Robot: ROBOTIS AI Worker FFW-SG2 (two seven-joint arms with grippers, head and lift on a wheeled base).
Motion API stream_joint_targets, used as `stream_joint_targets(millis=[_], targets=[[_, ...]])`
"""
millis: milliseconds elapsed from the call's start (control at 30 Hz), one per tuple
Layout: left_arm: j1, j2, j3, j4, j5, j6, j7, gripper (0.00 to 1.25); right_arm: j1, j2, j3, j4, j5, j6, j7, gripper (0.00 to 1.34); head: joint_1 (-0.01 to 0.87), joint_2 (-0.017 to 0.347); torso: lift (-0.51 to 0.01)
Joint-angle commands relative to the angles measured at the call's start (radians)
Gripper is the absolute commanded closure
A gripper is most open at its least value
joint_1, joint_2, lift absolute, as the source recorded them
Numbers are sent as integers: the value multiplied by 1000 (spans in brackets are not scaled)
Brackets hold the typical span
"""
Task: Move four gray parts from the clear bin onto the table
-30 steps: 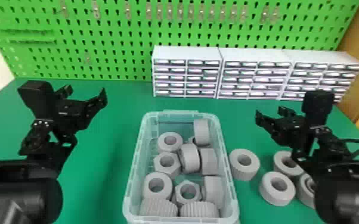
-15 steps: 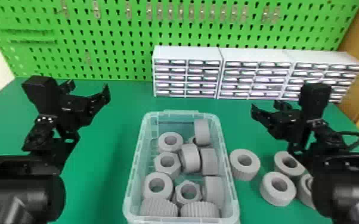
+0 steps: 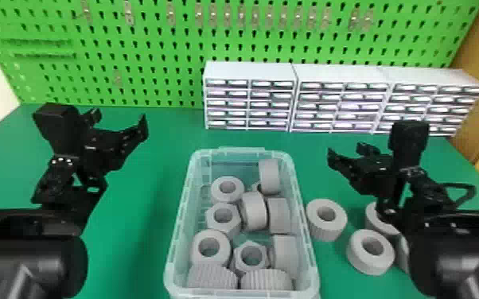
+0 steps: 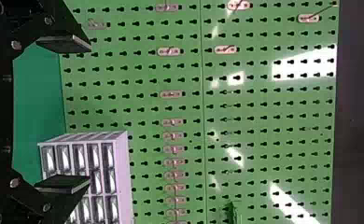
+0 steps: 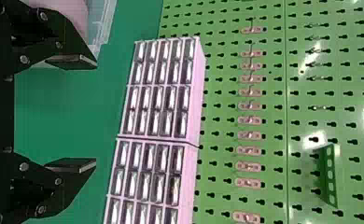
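1. Basically, a green table (image 3: 135,246) lies under everything.
2. Clear bin (image 3: 242,152) at the table's six o'clock, loaded with gray parts (image 3: 215,191).
3. Left claw (image 3: 119,119), bin's ten o'clock: wide open, empty.
4. Right claw (image 3: 348,151), two o'clock: part open, empty.
5. Four loose parts (image 3: 326,231) on the table, three to four o'clock.
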Motion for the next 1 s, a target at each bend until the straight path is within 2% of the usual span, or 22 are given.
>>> stream_joint_targets(millis=[0, 967], targets=[[2, 2, -5, 0, 3, 0, 2, 272, 4, 3, 5, 8, -4, 0, 0, 515, 686, 26, -50], [-2, 2, -14, 0, 19, -5, 2, 272, -1, 3, 3, -4, -11, 0, 2, 515, 686, 26, -50]])
